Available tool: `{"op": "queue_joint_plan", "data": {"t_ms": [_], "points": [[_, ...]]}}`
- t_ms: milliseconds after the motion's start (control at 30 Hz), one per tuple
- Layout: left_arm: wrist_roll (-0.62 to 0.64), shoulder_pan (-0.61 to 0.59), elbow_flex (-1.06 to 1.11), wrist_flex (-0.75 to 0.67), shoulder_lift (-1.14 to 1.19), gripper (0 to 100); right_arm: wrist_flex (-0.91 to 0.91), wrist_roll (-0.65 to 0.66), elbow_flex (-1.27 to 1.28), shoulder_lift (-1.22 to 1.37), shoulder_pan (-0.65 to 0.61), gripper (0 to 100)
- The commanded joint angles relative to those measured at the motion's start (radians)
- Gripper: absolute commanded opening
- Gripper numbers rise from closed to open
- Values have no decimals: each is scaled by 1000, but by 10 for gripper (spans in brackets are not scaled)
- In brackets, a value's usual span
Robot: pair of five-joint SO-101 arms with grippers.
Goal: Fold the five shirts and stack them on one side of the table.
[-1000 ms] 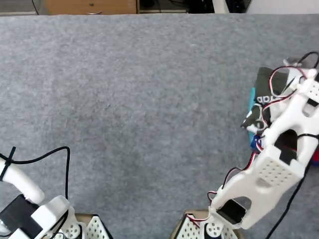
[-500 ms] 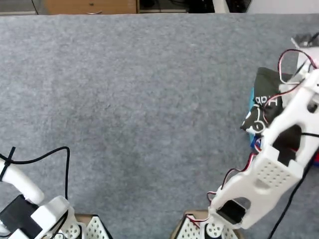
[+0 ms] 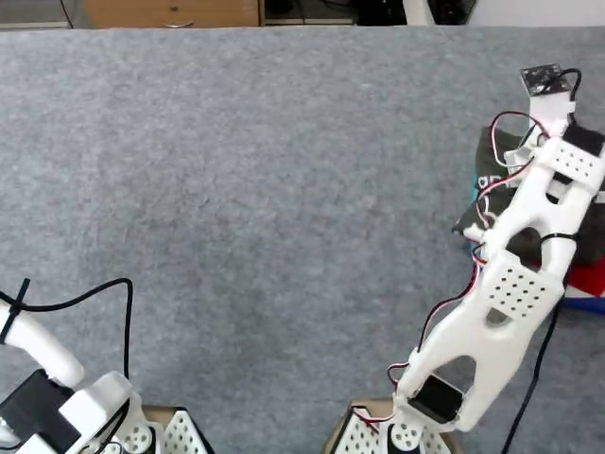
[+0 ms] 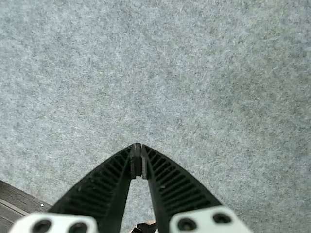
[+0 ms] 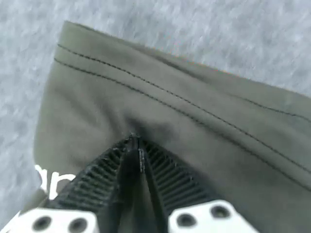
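**Near edge to far edge, with 6 o'clock at the robot's side.** At 7 o'clock the left arm (image 3: 66, 392) sits folded back at the near edge of the grey worktop (image 3: 265, 170). The left arm's jaws are fully closed, tips touching and holding nothing, above bare grey surface. From a base just right of 6 o'clock, the right arm (image 3: 510, 303) stretches out toward 2 o'clock. It passes over a stack (image 3: 594, 248) of folded shirts lying against the worktop's 3 o'clock edge. A dark olive shirt (image 3: 493, 156) forms the top layer. A teal edge (image 3: 479, 182) shows on the stack's 9 o'clock side, with a red layer (image 3: 584, 277) and a blue layer (image 3: 588, 303) on its 6 o'clock side. In the right wrist view, the right arm's jaws are closed on this olive cloth. The fabric puckers where the tips meet, near a double line of stitching (image 5: 160, 92), with white print (image 5: 48, 180) to one side. Beyond the 12 o'clock edge stands wooden furniture (image 3: 170, 11).
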Motion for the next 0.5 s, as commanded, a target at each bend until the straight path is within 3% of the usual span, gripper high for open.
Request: {"op": "queue_joint_plan", "data": {"t_ms": [0, 200, 467], "points": [[0, 3, -11, 9, -35, 18, -37, 8, -88, -25, 8, 5], [0, 8, -15, 9, -35, 18, 155, 2, -249, -88, 8, 5], [0, 12, -20, 9, -35, 18, 646, 2, -384, -105, -28, 5]]}}
